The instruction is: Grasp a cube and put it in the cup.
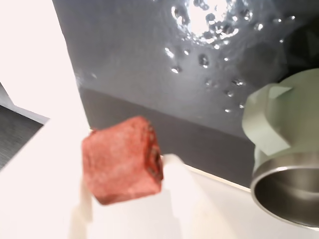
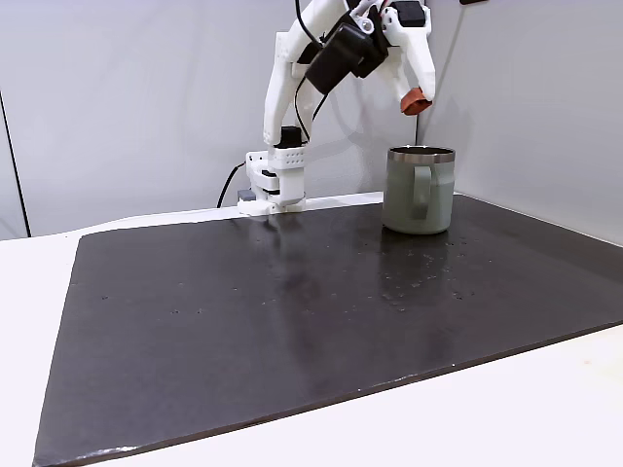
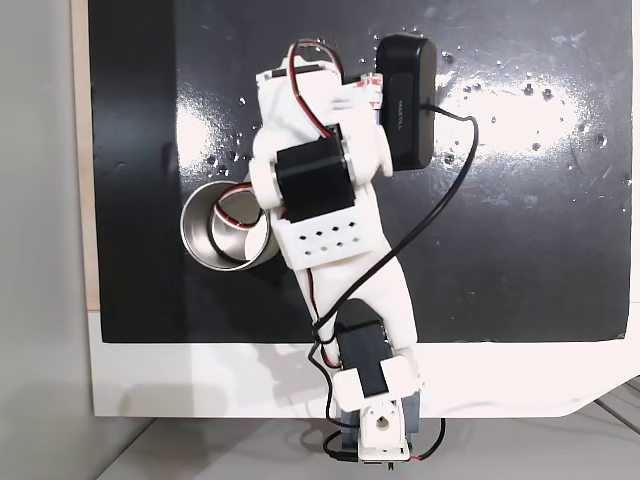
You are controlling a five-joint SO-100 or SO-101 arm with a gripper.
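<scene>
Gripper [image 2: 417, 100] fingers, white plastic, pinch the cube [image 1: 122, 160] between them, and we see it held in the air above the mat, clear of any surface. From the wrist view the cube sits right at the fingertips, one white finger [image 1: 45, 164] pressing its left face and the other coming up against its lower right side. It is a small reddish-brown block with rounded, bevelled edges and a rough, grainy surface; its right face looks darker and pitted.

From the side-on fixed view we see the cube [image 2: 416, 101] hanging higher than the cup [image 2: 420, 190], but not yet over its rim, with a clear gap of air between the two. We cannot tell from that angle how far it is from the opening. In the wrist view the cup [image 1: 291, 144] lies to the right of the cube, tilted in the picture.

The cup is a pale sage-green mug with a flat strap handle [image 2: 422, 190] and a bare steel rim and lining [image 3: 222, 228], smooth and faintly shiny. It stands upright on a dark, glossy mat [image 2: 292, 311] dotted with small specks, which rests on a white table [image 2: 506, 418].
</scene>
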